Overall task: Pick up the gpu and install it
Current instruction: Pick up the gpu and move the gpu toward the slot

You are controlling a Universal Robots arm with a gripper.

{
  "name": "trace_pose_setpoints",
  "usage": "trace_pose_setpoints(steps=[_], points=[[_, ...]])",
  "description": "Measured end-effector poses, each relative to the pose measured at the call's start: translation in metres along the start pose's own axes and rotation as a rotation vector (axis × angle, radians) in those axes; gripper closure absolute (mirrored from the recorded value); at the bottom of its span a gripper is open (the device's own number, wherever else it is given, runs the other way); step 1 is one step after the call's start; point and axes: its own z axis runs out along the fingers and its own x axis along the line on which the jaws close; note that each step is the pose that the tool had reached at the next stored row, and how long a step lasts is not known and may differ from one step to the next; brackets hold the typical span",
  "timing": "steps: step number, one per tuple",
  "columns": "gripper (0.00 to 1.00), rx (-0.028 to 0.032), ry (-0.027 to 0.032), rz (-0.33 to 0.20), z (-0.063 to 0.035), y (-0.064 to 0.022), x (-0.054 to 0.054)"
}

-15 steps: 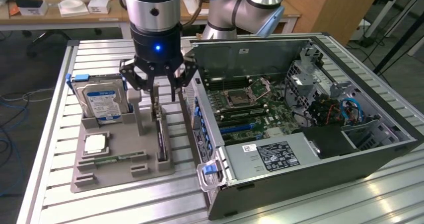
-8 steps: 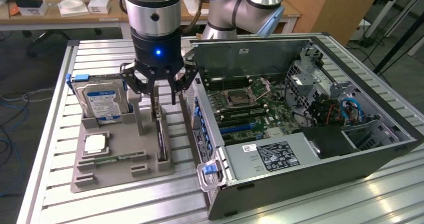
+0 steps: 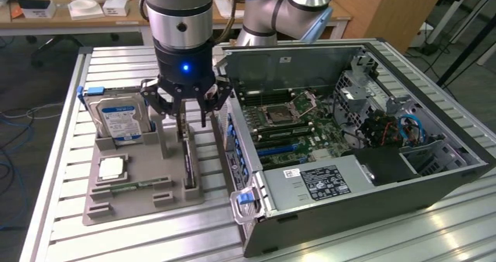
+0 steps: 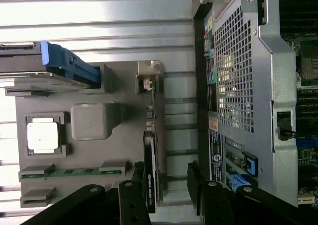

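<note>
Wrist view, quick take: the gpu [image 4: 150, 155] stands on its long edge in a slot along the side of the grey tray [image 4: 89, 150] that faces the computer case [image 3: 387, 198]. Its pale bracket is at the tray's hard-drive end.

Worry 1: the card looks closer to one finger than the other. I reckon a squeeze from here could shove it sideways or tip it in the slot before the second finger lands.

Worry 2: it's a thin board, so there isn't much to pinch. A grip that lands on components instead of bare board could slip or twist.

Worry 3: the case is just beside that edge of the tray. The case-side finger has little room, and a crooked approach could clip the case or the slot walls.

Gripper: the gripper [image 4: 169, 205] is only partly open and holds nothing. It hangs over the tray with one finger on each side of the card's non-bracket end, and I see no contact.

Neighbours: the hard drive [image 3: 116, 119], cpu chip [image 4: 43, 135] and memory stick [image 4: 69, 173] sit on the tray's side away from the case, apart from the fingers.
</note>
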Motion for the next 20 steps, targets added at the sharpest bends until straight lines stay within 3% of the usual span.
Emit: trace_pose_setpoints(steps=[20], points=[[0.53, 0.0, -0.0001, 0.0, 0.0149, -0.0095, 0.003]])
